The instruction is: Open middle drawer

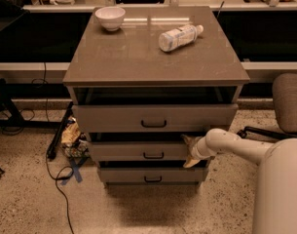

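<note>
The middle drawer [123, 151] is a low grey-taupe front with a small black bar handle [153, 155], second of three in the cabinet [153, 57]. It stands slightly out from the cabinet body. My gripper [189, 152] is at the right end of this drawer front, on a white arm reaching in from the right. One fingertip [186, 140] is at the front's upper edge and the other is at its lower edge, so the fingers stand apart. The gripper is to the right of the handle and does not touch it.
The top drawer [114, 118] is a little way out; the lowest drawer [123, 175] is below. A white bowl [110, 17] and a lying bottle [179, 37] are on the cabinet top. A chair [288, 104] stands to the right. Cables and bags [72, 140] lie on the floor to the left.
</note>
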Available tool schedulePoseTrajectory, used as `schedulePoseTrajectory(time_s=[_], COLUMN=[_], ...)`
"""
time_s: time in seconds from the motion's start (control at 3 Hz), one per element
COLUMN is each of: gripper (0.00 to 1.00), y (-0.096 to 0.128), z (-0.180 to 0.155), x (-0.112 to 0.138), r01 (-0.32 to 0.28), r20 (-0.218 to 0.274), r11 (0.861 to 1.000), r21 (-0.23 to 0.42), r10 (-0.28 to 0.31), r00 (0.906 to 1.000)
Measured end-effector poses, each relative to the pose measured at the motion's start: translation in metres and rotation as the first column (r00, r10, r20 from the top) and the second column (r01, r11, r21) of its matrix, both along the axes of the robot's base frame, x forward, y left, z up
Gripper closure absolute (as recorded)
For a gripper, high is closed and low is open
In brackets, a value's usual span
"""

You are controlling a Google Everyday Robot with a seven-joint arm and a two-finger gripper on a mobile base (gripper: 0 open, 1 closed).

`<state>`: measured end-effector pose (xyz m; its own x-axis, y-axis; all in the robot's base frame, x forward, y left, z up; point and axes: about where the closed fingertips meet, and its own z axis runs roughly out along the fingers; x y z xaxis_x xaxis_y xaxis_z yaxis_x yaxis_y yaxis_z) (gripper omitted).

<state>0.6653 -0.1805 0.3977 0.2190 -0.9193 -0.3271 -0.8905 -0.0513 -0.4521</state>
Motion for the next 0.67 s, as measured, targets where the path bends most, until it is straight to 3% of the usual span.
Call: schedulePoseTrajectory(time_s=[0.67], gripper=[0.74], y=[-0.0100], z=[-0.0021], x=[-0.0056], r01=[0.018], r20=[-0.019], r11=[1.000], r21=[-0.013], r10=[-0.018], r00=[0.9996])
